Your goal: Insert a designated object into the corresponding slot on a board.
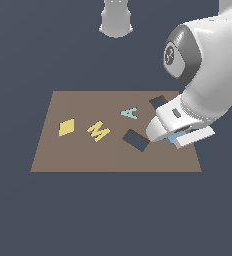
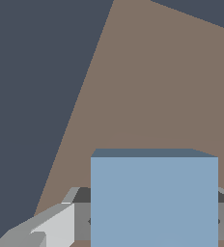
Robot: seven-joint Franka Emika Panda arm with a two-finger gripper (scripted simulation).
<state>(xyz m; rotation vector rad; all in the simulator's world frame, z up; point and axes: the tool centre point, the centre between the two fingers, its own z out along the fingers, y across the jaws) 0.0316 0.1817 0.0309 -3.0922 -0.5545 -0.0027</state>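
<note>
Flat light-blue square tile point(image 2: 154, 200) clamped in hand point(image 1: 177, 138) over smooth brown board point(image 1: 78, 150)

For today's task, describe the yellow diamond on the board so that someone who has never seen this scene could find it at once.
Start at the brown board on the dark floor. At its end toward the exterior view's left, far from the robot arm, lies the yellow diamond. Its neighbour, the letter M, is also yellow, but the diamond is a plain four-sided shape, not a letter.

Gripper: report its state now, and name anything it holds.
Gripper: shut on the light-blue square tile, fingers on either side of it, above the brown board.
</note>
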